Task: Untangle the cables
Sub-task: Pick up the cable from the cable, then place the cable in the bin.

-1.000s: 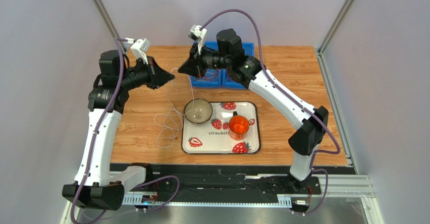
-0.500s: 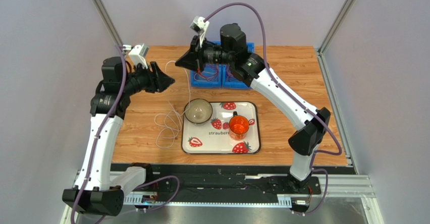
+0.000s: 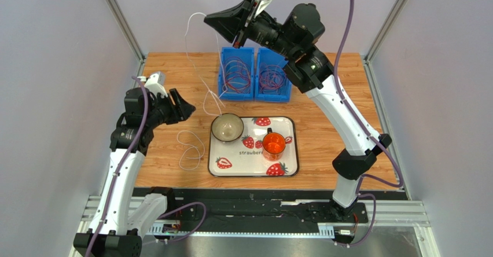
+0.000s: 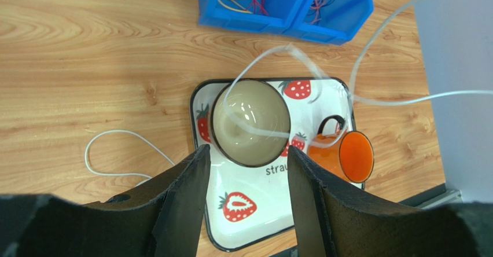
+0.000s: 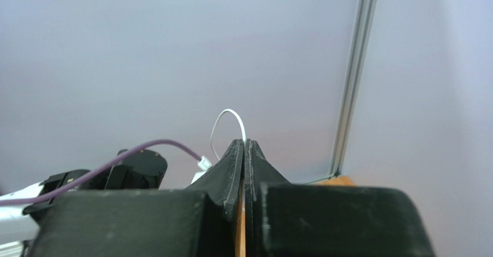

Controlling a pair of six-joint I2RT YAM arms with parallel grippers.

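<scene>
right gripper [image 5: 243, 148]: fingers pressed tight together, pinching the white cable [image 4: 405, 102]; a small loop of it pokes out past the tips. The gripper is held high in the air, above the far edge of the tabletop [image 3: 168, 77].
white cable: from that pinch it hangs down past the blue bins [image 3: 237, 95] and crosses over the bowl [image 3: 227, 127]. It hangs in the air, apart from another white cable's loose loops lying on the wood just left of the tray [image 3: 253, 174].
left gripper [image 4: 246, 155]: jaws apart with nothing between them. It sits well above the tabletop, left of the bowl and pointing toward it. The white cable runs across ahead of the tips, apart from them.
coiled cables [image 3: 236, 74]: red, orange and dark loops lie inside the two blue bins at the far side of the tabletop, below the right gripper and well apart from the left gripper.
tray: the bowl sits at its far left corner, with an orange cup [image 3: 273, 144] just beside it.
</scene>
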